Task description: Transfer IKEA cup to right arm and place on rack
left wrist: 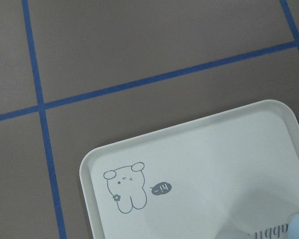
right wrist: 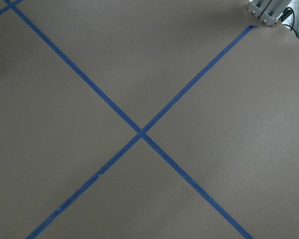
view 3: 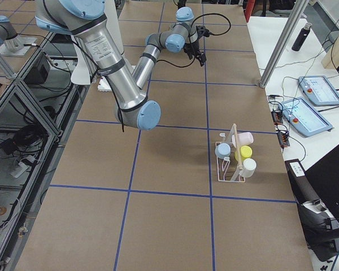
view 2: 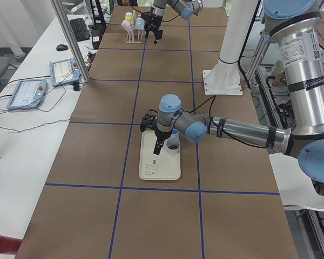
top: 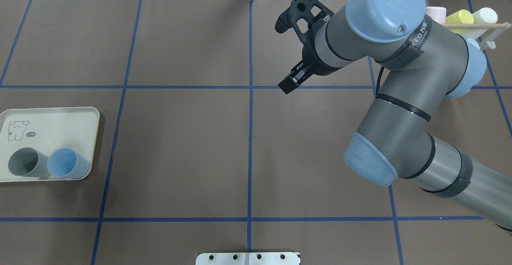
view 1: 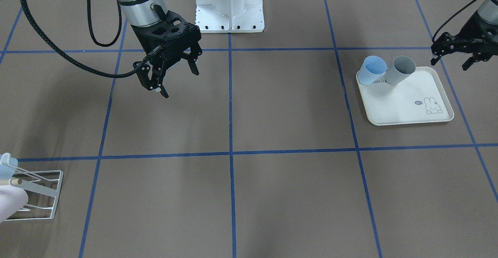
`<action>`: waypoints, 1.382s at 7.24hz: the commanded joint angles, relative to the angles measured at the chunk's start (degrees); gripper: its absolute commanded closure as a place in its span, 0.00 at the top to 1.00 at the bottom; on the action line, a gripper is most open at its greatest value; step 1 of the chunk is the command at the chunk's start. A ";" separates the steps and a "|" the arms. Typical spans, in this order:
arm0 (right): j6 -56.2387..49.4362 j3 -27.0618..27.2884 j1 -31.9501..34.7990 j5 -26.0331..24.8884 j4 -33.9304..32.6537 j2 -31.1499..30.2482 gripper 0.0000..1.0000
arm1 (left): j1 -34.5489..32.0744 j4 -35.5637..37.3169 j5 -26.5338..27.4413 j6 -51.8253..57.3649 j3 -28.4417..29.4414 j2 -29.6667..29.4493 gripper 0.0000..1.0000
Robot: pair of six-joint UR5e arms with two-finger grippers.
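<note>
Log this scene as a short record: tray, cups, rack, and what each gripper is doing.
Tray: cream rabbit-print tray, robot's left side
Cups: light blue plastic cup and grey plastic cup, side by side on the tray
Rack: small white wire-frame rack, robot's right side, holding four pastel cups
Left gripper: open, empty, near the grey cup
Right gripper: open, empty, over brown table
Handover: not yet begun
</note>
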 commanded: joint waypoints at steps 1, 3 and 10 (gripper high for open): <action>-0.02 0.02 -0.31 -0.02 -0.12 0.08 0.99 | 8.03 -6.19 4.42 -7.03 1.85 2.19 1.00; -0.02 0.02 -0.58 -0.90 -0.12 0.08 0.99 | 10.32 -13.64 4.45 -9.83 7.55 2.20 1.00; -0.02 0.11 -0.75 -1.16 -0.12 -0.18 0.99 | 12.62 -20.09 4.18 -12.49 8.03 2.02 0.00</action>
